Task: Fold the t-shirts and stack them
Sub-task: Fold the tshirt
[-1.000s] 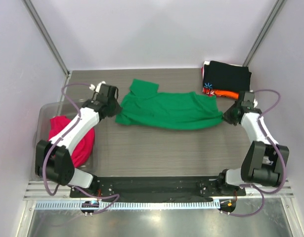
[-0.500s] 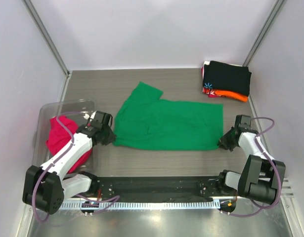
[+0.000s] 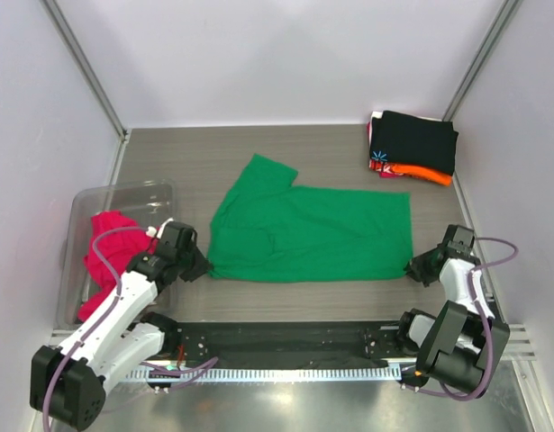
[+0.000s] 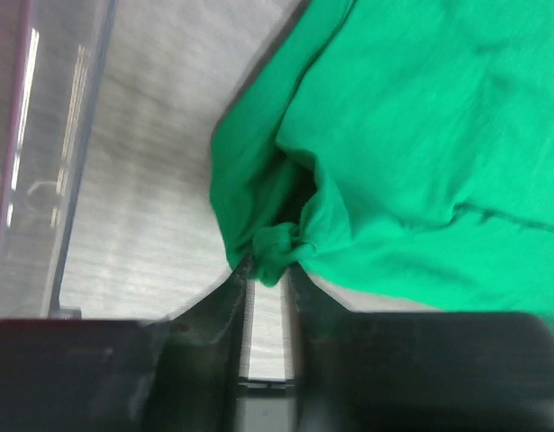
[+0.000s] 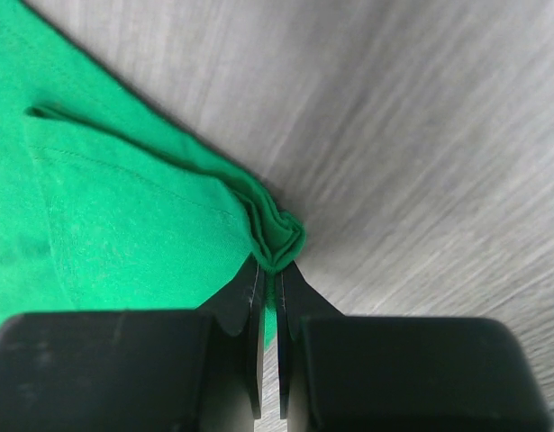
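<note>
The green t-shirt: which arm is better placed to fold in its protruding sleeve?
Left, probably: the left jaws sit on the sleeve side of the green t-shirt; the right jaws pinch the opposite corner.

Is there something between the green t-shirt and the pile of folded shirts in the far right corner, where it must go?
Nothing visible does. Only bare table lies between the green t-shirt and the folded stack. The clear bin with the pink t-shirt stands away, on the left side.

The overhead view looks down on the table; both wrist views sit close over the green shirt corners.
</note>
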### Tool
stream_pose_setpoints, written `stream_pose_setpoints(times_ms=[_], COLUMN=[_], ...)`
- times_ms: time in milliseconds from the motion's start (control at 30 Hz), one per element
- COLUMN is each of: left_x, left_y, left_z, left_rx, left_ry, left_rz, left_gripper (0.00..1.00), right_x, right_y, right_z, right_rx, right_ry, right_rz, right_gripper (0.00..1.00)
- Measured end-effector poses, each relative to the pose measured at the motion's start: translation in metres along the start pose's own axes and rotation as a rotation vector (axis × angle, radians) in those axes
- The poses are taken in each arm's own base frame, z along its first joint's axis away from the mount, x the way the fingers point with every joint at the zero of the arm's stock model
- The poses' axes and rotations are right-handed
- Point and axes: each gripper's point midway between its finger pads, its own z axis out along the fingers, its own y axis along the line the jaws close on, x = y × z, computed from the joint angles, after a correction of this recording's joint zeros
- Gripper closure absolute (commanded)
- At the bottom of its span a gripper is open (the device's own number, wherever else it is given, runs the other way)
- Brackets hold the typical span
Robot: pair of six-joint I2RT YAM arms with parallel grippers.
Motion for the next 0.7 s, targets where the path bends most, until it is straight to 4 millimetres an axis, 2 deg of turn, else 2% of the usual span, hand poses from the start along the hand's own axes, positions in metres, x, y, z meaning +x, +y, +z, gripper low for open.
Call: stream_pose_setpoints(times_ms=[33,67,100,133,167,200,233,300,400,567,700], left_x=[0.005,0.008,0.013,0.017,0.021,0.024,0.026,0.024,0.003,-0.048,-0.078], left_y=[0.002,0.002,0.002,0.001,-0.001,-0.003,-0.004,-0.008,-0.023,-0.073,-0.111], left_z=[-0.001,-0.002,-0.003,-0.005,-0.006,-0.009,-0.011,-0.019,-0.03,-0.042,-0.031], left_rx=[0.005,0.011,0.018,0.027,0.035,0.047,0.053,0.058,0.046,0.033,0.039], left_ry=[0.01,0.018,0.029,0.041,0.048,0.056,0.058,0.057,0.008,-0.088,-0.131], left_rz=[0.001,0.0,0.003,0.005,0.01,0.021,0.033,0.056,0.106,0.203,0.271], left_gripper=[0.61,0.48,0.43,0.37,0.33,0.27,0.25,0.22,0.21,0.2,0.18], right_x=[0.001,0.003,0.005,0.005,0.005,0.003,0.0,-0.008,-0.01,-0.012,-0.02], right_y=[-0.002,-0.004,-0.005,-0.005,-0.004,-0.002,0.004,0.013,0.019,0.042,0.072], right_z=[0.0,0.001,0.001,0.0,0.0,-0.002,-0.004,-0.011,-0.018,-0.038,-0.063], right_rx=[0.002,0.004,0.005,0.002,-0.003,-0.017,-0.04,-0.08,-0.117,-0.236,-0.331], right_ry=[0.0,0.001,0.002,0.001,-0.003,-0.009,-0.025,-0.059,-0.077,-0.101,-0.133], right_rz=[0.011,0.019,0.025,0.032,0.04,0.045,0.044,0.027,0.022,-0.012,-0.094], right_gripper=[0.94,0.9,0.81,0.55,0.39,0.12,0.08,0.01,0.0,0.0,0.0])
